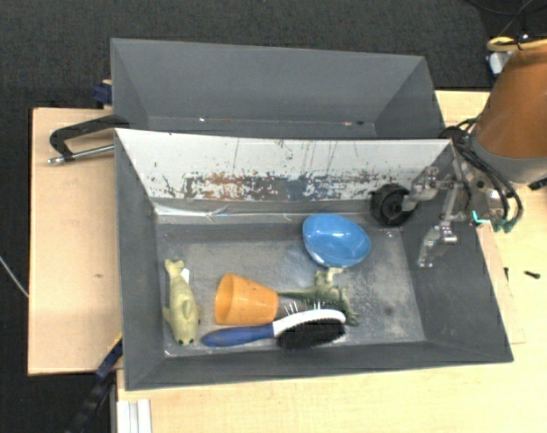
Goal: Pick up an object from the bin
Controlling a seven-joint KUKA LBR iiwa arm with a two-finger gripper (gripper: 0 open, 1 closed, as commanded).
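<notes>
Pincer (439, 233) hangs over right slope of bin (458, 318), open vs shut can't tell; nearest obj = blue oval shell (336, 240), just view-left on floor, long axis approx left-right; orange cup (245, 300) & brush (287, 333) farther, lower left.

I am viewing the arm's wrist: a rounded orange cover (519, 102) is capping it, black cables (501, 197) are looping beneath, a small teal marking (477, 215) is showing beside them, and the bare grey-metal gripper (434, 242) is ending the bracketed assembly.
</notes>
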